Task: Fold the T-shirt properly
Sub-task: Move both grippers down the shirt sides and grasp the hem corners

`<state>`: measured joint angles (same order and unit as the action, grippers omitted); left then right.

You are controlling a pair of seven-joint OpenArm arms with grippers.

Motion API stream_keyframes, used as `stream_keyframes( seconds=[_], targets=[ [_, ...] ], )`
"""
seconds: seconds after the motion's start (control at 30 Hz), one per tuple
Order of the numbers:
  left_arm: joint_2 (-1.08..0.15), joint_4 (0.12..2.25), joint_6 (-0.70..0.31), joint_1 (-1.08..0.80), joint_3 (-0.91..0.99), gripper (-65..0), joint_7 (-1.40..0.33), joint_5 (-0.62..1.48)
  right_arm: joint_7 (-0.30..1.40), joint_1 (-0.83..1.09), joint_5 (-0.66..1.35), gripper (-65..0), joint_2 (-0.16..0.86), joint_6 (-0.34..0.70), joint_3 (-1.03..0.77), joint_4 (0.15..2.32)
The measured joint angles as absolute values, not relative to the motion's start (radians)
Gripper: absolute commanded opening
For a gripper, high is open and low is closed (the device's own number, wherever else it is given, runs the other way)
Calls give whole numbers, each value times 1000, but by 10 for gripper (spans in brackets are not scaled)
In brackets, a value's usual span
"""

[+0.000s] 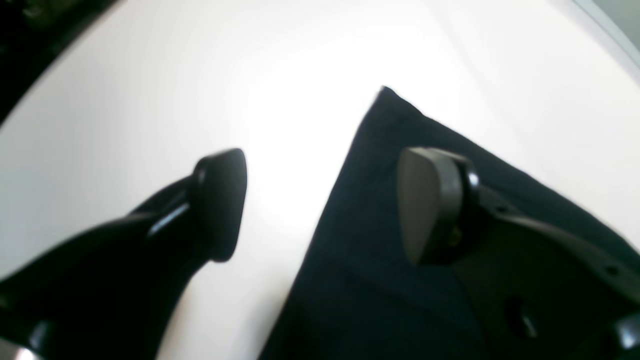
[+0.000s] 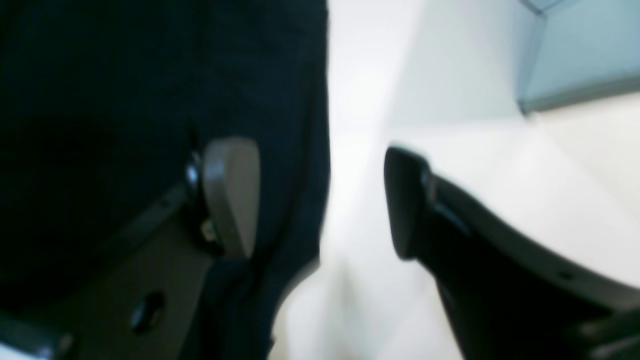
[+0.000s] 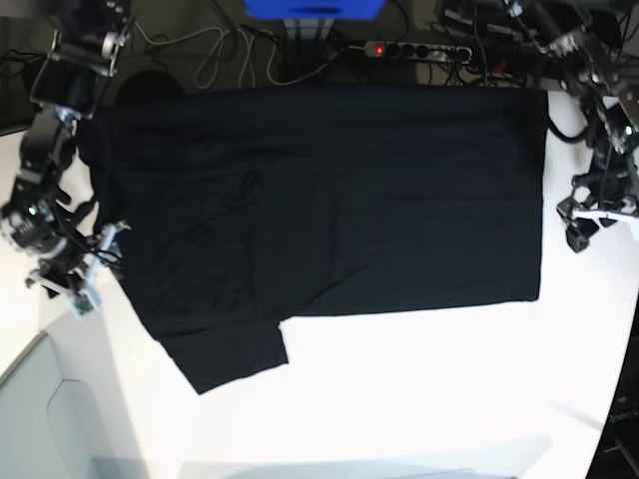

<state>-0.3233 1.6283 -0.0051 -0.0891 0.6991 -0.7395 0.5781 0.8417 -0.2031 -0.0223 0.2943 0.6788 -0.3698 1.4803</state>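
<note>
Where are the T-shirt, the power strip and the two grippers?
T-shirt (image 3: pixel 329 200), base view, middle of the cloth.
Power strip (image 3: pixel 417 49), base view, its middle.
Left gripper (image 1: pixel 322 205), left wrist view, between fingertips.
Right gripper (image 2: pixel 322 200), right wrist view, between fingertips.

matt black cloth T-shirt (image 3: pixel 329 200), smooth glossy white table (image 3: pixel 419 389)

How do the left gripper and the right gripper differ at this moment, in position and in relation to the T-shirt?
The left gripper is beside the straight edge of the T-shirt, just off the cloth; the right gripper is at the opposite side, near the sleeve. In the wrist views, the left gripper straddles an edge ending in a corner, while the right gripper straddles a long straight edge. Both are open and hold nothing.
</note>
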Motion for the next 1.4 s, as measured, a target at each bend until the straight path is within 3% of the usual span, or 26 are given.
stream_keyframes(
  seconds=[0.13,0.27,0.43,0.67,0.8,1.4],
  targets=[
    [-389,1478,2,31,614,-198,-736,566,827,-373,-15,-267,281,662,-340,1241],
    [-442,1300,-2,164,483,-198,-647,577,678,-502,-21,-267,274,615,-344,1011],
    [-514,1099,7,256,262,-198,-493,569,547,-563,-27,-266,267,558,-339,820],
    [-521,858,-4,363,48,-198,-323,577,315,-572,-20,-266,265,461,-241,658],
    [-527,831,-1,363,-39,-198,-278,572,202,-518,-15,-266,269,413,-237,616],
    [-521,757,-4,380,-107,-203,-178,576,147,-492,1,-273,272,400,-237,600]
  ],
)
